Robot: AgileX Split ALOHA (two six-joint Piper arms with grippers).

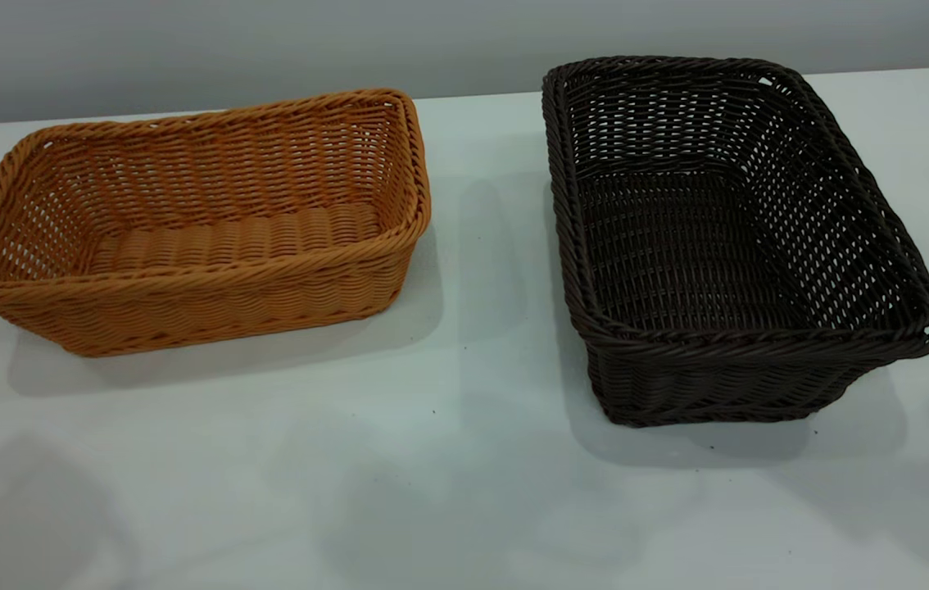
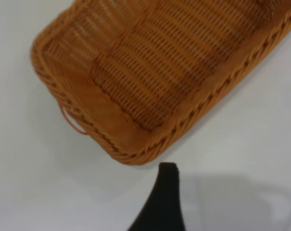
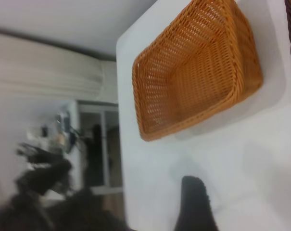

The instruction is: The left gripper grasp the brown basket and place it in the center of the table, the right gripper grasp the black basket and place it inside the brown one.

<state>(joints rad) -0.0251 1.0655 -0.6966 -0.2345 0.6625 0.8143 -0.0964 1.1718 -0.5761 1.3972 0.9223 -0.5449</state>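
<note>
Brown basket [image 1: 186, 221] and black basket [image 1: 727, 238], apart on the surface [image 1: 464, 492]: light, stiff wicker; grip the braided rims. Left tool [image 2: 167, 192]: fingers open; right tool [image 3: 193, 202]: fingers part open.

White glossy table [image 1: 464, 459] carries 2 wicker baskets, both upright, open side up, well apart w/ bare tabletop between. Brown basket [image 1: 194, 221] sits at exterior view's left; black basket [image 1: 727, 238] at right, reaching close to table's far edge. Nothing inside either.
</note>
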